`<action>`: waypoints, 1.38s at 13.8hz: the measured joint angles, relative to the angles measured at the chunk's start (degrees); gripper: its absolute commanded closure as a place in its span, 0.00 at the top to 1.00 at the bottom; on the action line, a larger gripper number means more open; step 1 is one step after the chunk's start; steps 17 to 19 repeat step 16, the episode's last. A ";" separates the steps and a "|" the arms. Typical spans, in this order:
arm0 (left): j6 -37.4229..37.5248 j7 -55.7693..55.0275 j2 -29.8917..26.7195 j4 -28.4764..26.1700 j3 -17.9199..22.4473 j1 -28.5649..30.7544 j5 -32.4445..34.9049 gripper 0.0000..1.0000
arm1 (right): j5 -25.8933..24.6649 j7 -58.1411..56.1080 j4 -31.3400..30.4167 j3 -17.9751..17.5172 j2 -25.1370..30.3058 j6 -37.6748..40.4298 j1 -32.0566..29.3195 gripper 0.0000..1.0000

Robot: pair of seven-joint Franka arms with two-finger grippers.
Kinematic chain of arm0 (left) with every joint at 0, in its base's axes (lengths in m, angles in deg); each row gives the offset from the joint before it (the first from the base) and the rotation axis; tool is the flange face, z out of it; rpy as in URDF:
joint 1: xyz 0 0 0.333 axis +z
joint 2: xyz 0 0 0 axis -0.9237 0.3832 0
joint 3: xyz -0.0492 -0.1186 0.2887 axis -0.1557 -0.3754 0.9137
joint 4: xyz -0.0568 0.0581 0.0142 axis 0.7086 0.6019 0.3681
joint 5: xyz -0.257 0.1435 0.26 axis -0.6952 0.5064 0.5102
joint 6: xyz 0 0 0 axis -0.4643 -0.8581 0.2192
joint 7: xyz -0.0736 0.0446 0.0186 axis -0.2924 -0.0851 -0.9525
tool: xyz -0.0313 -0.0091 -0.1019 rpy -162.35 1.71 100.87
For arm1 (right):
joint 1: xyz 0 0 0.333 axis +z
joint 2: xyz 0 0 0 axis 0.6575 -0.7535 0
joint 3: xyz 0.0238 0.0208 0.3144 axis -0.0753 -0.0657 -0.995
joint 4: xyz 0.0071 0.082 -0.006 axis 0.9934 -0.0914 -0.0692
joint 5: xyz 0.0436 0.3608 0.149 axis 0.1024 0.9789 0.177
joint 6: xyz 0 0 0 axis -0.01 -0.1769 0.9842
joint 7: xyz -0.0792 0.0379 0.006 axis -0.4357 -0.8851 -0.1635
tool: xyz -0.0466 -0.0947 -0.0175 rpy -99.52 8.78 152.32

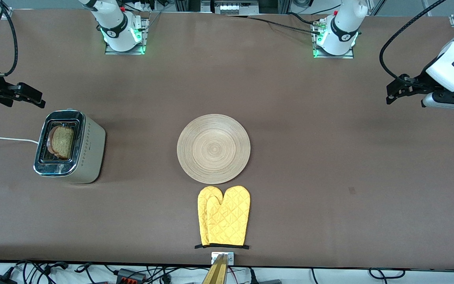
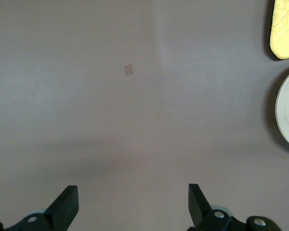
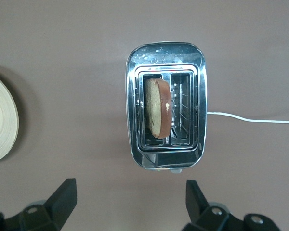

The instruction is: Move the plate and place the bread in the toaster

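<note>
The round light-wood plate (image 1: pixel 213 148) lies flat at the table's middle, and its rim shows in both wrist views (image 2: pixel 288 108) (image 3: pixel 2 118). Toward the right arm's end stands the chrome-topped toaster (image 1: pixel 69 146) (image 3: pixel 166 106). The bread (image 1: pixel 62 142) (image 3: pixel 158 107) stands upright in one slot, its top sticking out. My right gripper (image 1: pixel 26 96) (image 3: pixel 129 197) hangs open and empty over bare table beside the toaster. My left gripper (image 1: pixel 398 88) (image 2: pixel 133 202) hangs open and empty over the left arm's end of the table, well away from the plate.
A pair of yellow oven mitts (image 1: pixel 224 216) (image 2: pixel 285 28) lies just nearer the front camera than the plate. The toaster's white cord (image 1: pixel 2 139) (image 3: pixel 253 118) trails off the table end. A small tape patch (image 1: pixel 352 190) (image 2: pixel 129 70) marks the brown surface.
</note>
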 measured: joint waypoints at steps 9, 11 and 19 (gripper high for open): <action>0.00 0.00 0.00 0.00 0.00 0.00 0.00 1.00 | 0.00 0.00 -0.03 -0.03 0.20 0.37 0.23 1.00; 0.00 0.00 0.00 0.00 0.00 0.00 0.00 1.00 | 0.00 0.00 -0.02 -0.03 0.40 0.46 0.24 1.00; 0.00 0.00 0.00 0.00 0.00 0.00 0.00 1.00 | 0.00 0.00 -0.03 -0.04 1.00 0.74 0.25 1.00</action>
